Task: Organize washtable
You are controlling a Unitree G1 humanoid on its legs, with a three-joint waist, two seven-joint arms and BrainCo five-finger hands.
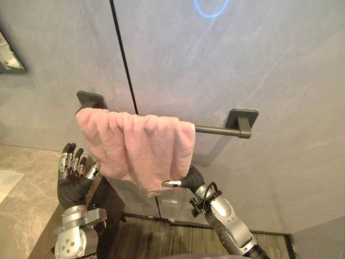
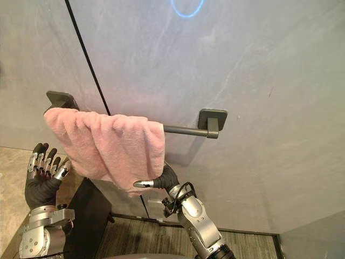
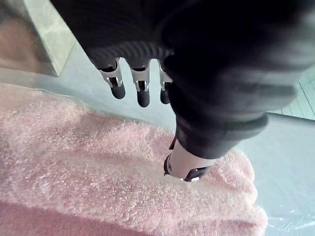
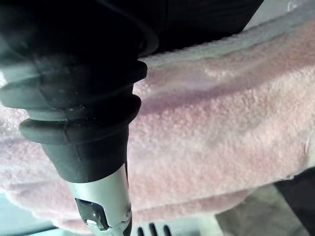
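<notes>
A pink towel [image 1: 137, 148] hangs bunched over the left half of a dark grey towel bar [image 1: 215, 129] fixed to the grey wall. My left hand [image 1: 73, 167] is open just below the towel's left end, with its fingers pointing up and a small gap between them and the cloth. In the left wrist view only its thumb tip is over the towel [image 3: 98, 182]. My right hand [image 1: 188, 181] is at the towel's lower right edge. Its thumb lies across the front just above the hem and its fingers are behind the cloth [image 4: 221, 128].
A beige stone countertop [image 1: 21, 216] lies at the lower left, with a dark cabinet side [image 1: 110, 208] beneath the towel. The right half of the bar is bare. A mirror corner [image 1: 8, 56] shows at the upper left, and striped flooring [image 1: 161, 237] lies below.
</notes>
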